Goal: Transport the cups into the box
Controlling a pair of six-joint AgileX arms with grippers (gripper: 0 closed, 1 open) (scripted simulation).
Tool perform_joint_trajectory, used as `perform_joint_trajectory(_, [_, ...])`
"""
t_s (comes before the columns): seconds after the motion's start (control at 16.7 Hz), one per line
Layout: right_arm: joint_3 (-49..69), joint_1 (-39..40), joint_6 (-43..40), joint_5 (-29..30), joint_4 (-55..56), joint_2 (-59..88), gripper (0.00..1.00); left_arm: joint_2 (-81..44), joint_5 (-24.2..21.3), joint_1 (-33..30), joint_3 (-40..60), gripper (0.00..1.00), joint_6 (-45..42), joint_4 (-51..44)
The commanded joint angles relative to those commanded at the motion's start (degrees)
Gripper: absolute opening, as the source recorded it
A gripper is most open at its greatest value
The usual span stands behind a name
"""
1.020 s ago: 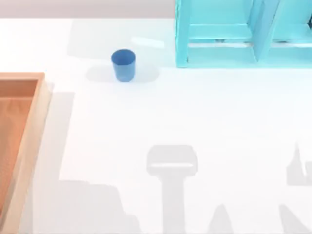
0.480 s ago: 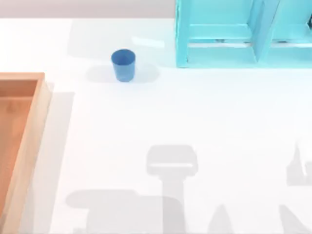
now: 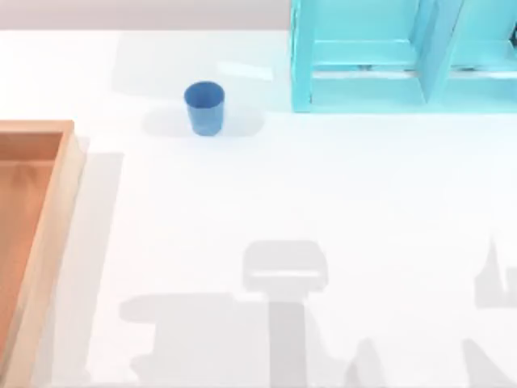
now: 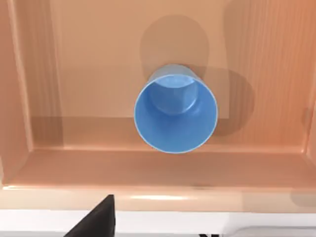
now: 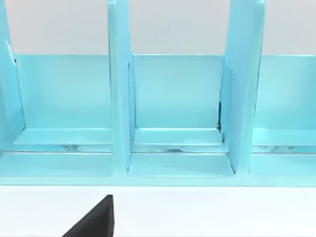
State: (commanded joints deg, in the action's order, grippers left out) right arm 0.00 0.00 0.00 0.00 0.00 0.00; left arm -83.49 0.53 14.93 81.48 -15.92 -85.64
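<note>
The first cup (image 4: 175,113) stands upright on the floor of the box (image 4: 148,170), close to one inner wall but not leaning on it, and nothing grips it. A dark edge of my left hand (image 4: 97,222) sits outside the rim, well clear of the cup. Whether that hand is released or clenched I cannot tell. In the top view the broad shadow (image 3: 186,331) near the lower edge has slid rightward, away from the box, over the last second, while the rest has stayed put. I take this to mean my left arm is pulling back from its drop-off, so half the job looks done. The second cup (image 3: 204,107) stands upright on the tabletop (image 3: 323,186), well apart from the box and just left of the shelf (image 3: 363,89), not touching it. My right hand (image 5: 94,219) faces the shelf's compartments from the tabletop side. I cannot tell its state either, and it carries nothing I can see. There is open tabletop all around the second cup except on the shelf side, so I would come at it from the left or from above. The path to the box is bare, and only the raised rim needs clearing before I lower the cup beside the first.
</note>
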Motion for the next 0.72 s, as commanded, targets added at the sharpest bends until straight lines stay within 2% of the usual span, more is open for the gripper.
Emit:
perform_joint_trajectory(0.24, [0.0,0.0,0.0,0.0,0.0,0.0,1.00,-13.3,0.9,-7.4,13.6,1.00,7.3,1.3])
perform_joint_trajectory(0.72, [0.0,0.0,0.0,0.0,0.0,0.0,1.00,-49.7,3.5,-27.9,53.7,1.00,26.7,7.6])
